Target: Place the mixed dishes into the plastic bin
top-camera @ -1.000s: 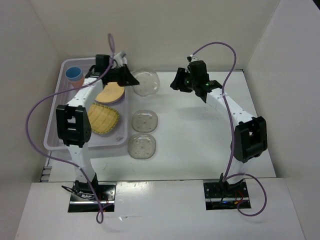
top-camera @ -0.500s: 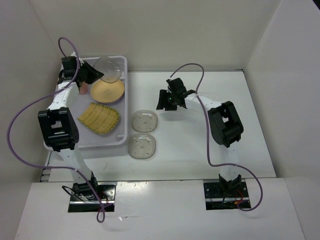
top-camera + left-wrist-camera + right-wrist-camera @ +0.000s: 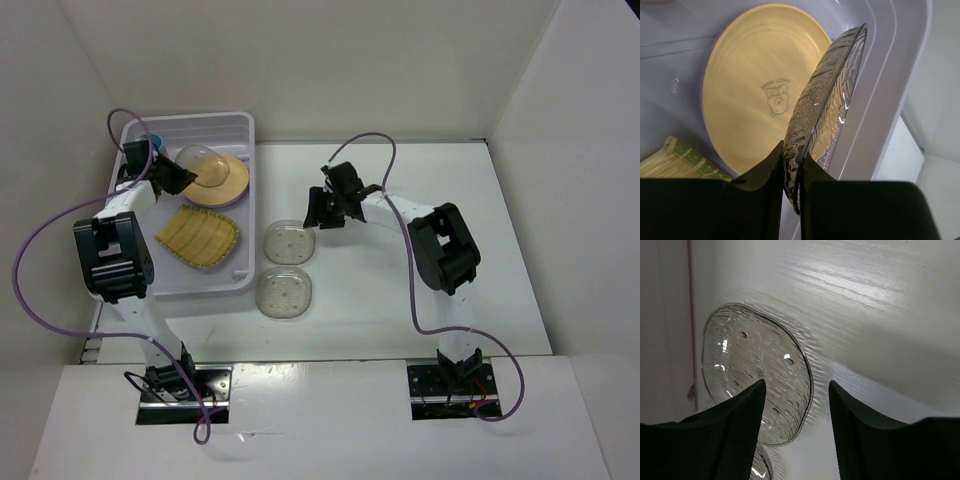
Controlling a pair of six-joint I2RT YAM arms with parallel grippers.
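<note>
Top external: left gripper (image 3: 183, 178) is inside the plastic bin (image 3: 200, 120), a translucent whitish rect. tub w/ rounded corners. The held saucer (image 3: 193, 157), clear & glassy, is at its tips, over the far edge of the round orange-yellow plate (image 3: 222, 180). Yellow woven plate (image 3: 200, 238) lies base-ward of that gripper. Blue cup (image 3: 153, 140) is just beyond it, mostly hidden. Right gripper (image 3: 320, 212) hangs over the white table (image 3: 400, 290). The far saucer (image 3: 289, 241) is just beside it, base-ward, and the near saucer (image 3: 284, 291) is past that. Both are rounded-square, speckled, outside the bin. Left wrist: left gripper (image 3: 792, 155) is clamped tight on the rim of the held saucer (image 3: 832, 95), which stands near upright, edge-on, w/ a rippled clear surface. The plate (image 3: 755, 85), left of the fingers, is smooth & matte w/ a small bear print at centre. Woven plate corner (image 3: 677, 160) is low-left, ribbed like straw. Smooth bin wall (image 3: 890, 75) is right of the saucer. Right wrist: right gripper (image 3: 796, 390) is about half open, nothing between the black fingers (image 3: 735, 440). The far saucer (image 3: 757, 372) lies flat below them, wavy w/ dark specks. A sliver of the near saucer (image 3: 760, 467) shows under it. Table has a fine wood grain.
</note>
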